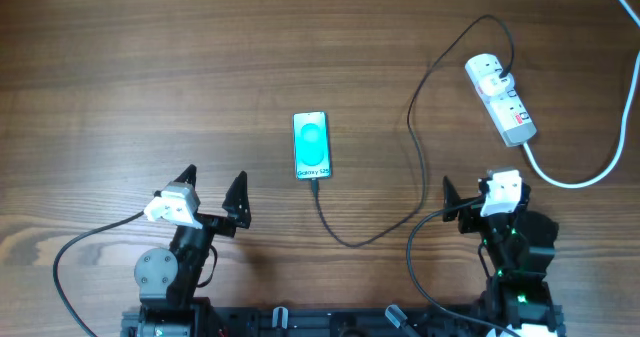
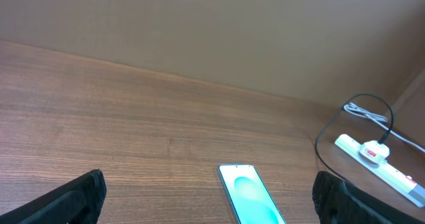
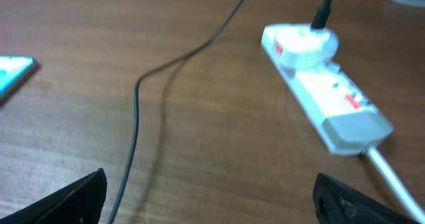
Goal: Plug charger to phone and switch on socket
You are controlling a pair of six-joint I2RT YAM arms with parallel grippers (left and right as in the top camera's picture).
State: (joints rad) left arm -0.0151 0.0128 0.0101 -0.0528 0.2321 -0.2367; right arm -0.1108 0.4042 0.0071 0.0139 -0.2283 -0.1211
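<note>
The phone [image 1: 311,145] lies flat mid-table with its turquoise screen up; it also shows in the left wrist view [image 2: 249,194] and as a corner in the right wrist view [image 3: 13,71]. The black charger cable [image 1: 412,127] meets the phone's near edge, loops right and runs up to a plug seated in the far outlet of the white socket [image 1: 503,102], which also shows in both wrist views [image 3: 332,98] [image 2: 378,159]. My left gripper [image 1: 212,189] is open and empty, near-left of the phone. My right gripper [image 1: 482,199] is open and empty, just short of the socket.
The socket's thick white cord [image 1: 590,177] curves off to the right edge. The black cable [image 3: 136,117] lies on the wood between the phone and my right gripper. A wall stands behind the table's far edge [image 2: 199,78].
</note>
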